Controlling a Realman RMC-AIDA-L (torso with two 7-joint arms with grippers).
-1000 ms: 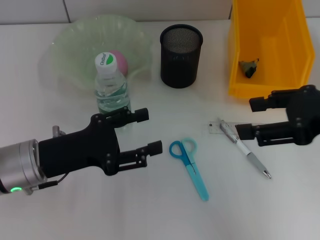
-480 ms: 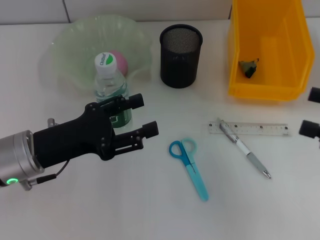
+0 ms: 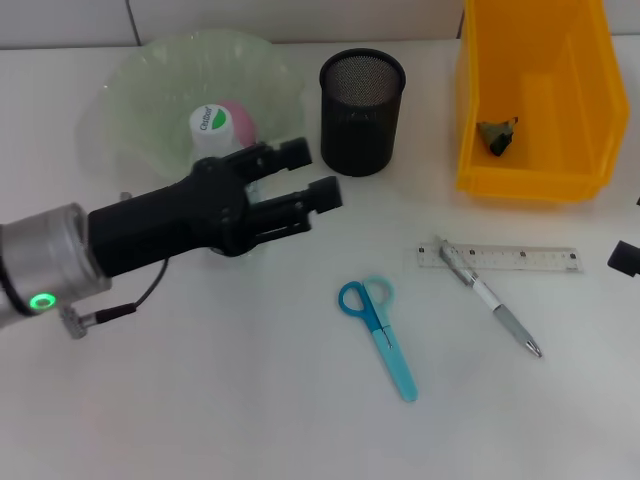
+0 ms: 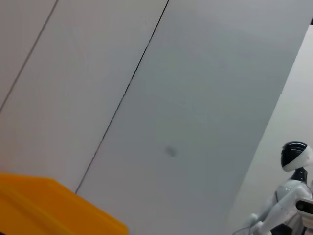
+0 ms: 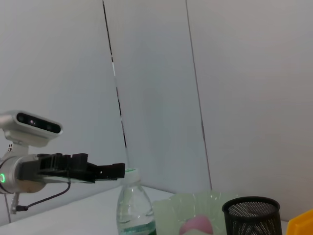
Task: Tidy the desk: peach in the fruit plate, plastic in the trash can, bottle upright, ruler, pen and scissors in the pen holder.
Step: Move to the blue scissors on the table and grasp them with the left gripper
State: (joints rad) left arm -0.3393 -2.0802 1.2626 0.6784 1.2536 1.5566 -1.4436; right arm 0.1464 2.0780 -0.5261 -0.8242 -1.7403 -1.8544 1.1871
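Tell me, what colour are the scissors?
The scissors are blue: one darker blue handle, one pale turquoise. Head view shows them best.

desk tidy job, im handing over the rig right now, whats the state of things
Left gripper: open, raised in front of the upright bottle.
Right gripper: at the right edge, barely in view.
Done: peach in plate; plastic in bin; bottle upright.
Left: ruler, pen lying across the ruler's end, and scissors lie on the desk; all go in the holder.
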